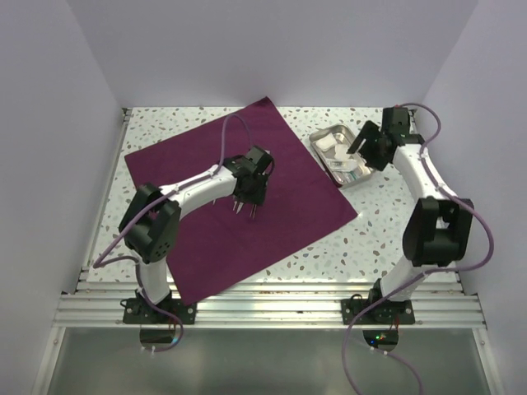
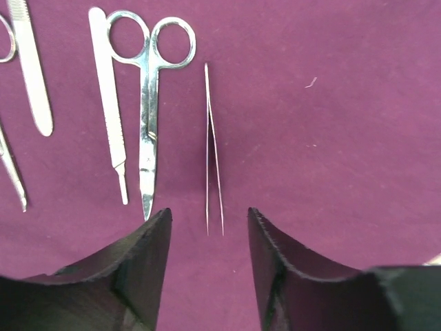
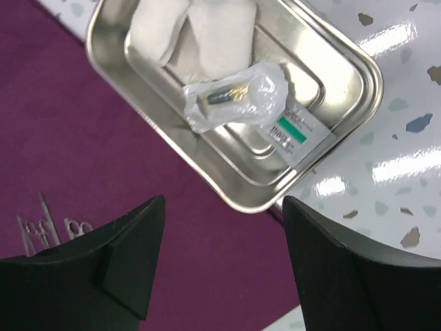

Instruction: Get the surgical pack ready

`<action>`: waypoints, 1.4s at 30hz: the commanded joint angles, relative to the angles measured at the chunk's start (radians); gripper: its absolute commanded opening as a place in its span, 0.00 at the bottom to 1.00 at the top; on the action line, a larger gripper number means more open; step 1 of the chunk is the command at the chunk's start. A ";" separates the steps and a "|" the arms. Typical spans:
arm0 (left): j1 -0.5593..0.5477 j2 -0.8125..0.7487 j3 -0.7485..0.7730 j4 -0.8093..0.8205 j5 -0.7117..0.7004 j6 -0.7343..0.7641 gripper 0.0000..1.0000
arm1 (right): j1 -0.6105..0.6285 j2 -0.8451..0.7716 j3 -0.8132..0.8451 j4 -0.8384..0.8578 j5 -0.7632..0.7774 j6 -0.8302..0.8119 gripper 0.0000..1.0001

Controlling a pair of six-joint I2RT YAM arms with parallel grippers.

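Observation:
The surgical pack is a deep purple drape spread flat as a large square sheet. My left gripper hovers over its middle, open and holding nothing. In the left wrist view, thin tweezers lie on the drape just ahead of the gripper. Scissors and a slim scalpel handle lie to their left. My right gripper hangs open and empty over the near corner of the steel tray; it sits clear of the drape's edge.
The tray stands off the drape's right corner on speckled tabletop. It holds two white gauze squares, a clear plastic packet and a green-labelled sachet. More instruments lie at the drape's left. White walls enclose three sides.

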 commanded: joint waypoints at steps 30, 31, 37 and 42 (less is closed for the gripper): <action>0.014 0.192 0.123 0.083 -0.016 0.084 0.08 | 0.240 -0.190 -0.166 -0.007 -0.146 -0.049 0.72; 0.020 0.187 0.119 0.087 -0.013 0.088 0.05 | 0.242 -0.187 -0.166 -0.002 -0.158 -0.047 0.72; 0.061 0.106 0.113 0.084 0.126 0.095 0.00 | 0.262 -0.093 -0.143 0.096 -0.362 0.001 0.72; 0.147 -0.015 0.036 0.194 0.426 0.021 0.00 | 0.297 -0.031 -0.123 0.162 -0.389 0.126 0.65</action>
